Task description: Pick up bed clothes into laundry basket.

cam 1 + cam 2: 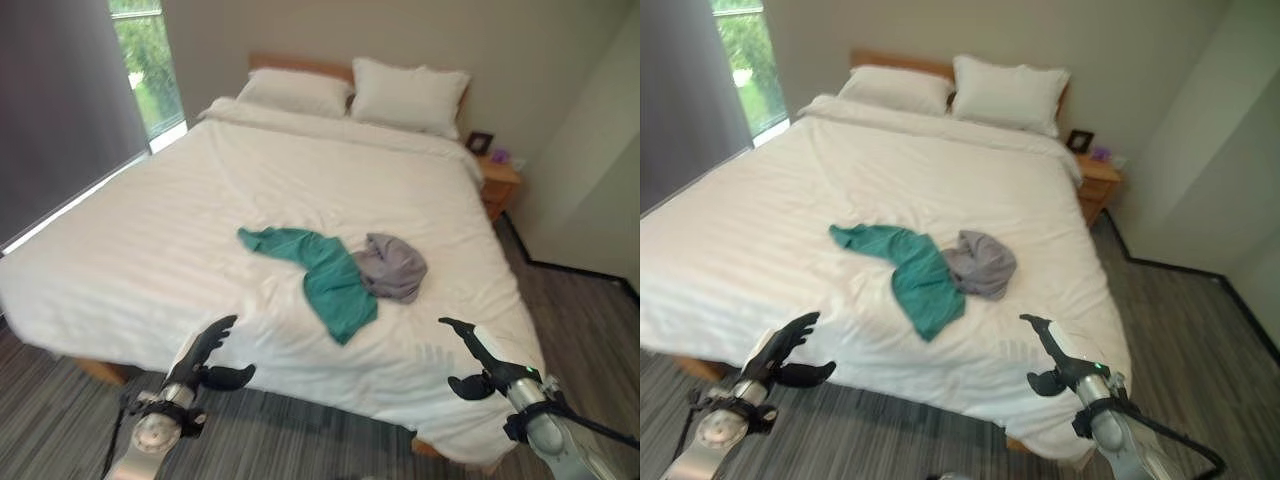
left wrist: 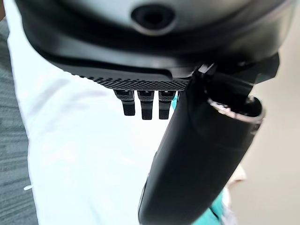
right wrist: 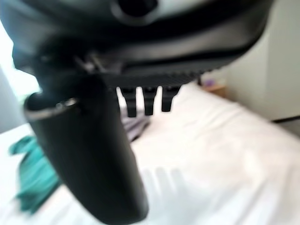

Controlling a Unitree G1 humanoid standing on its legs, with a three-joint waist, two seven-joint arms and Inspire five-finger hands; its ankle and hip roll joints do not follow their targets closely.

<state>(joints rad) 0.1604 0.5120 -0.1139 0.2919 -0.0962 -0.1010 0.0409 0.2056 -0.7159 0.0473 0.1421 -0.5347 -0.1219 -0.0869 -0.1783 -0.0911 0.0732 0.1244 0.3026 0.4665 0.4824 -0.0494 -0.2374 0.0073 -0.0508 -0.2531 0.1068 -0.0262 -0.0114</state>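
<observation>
Fingers [image 1: 215, 332] straight on your left hand [image 1: 200, 362] and right hand [image 1: 480, 360], both empty; teal garment [image 1: 325, 275] touches grey garment [image 1: 392, 266] on bed [image 1: 150, 240], pillows [image 1: 405, 95] beyond.

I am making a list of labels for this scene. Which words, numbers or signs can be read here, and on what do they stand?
None can be read.
Picture frame on the nightstand: too small to tell.
Teal garment and grey garment: no print shows.

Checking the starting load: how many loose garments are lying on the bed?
2: a teal garment near the bed's foot, and a grey garment bunched against it on the robot's right. More could lie underneath.
</observation>
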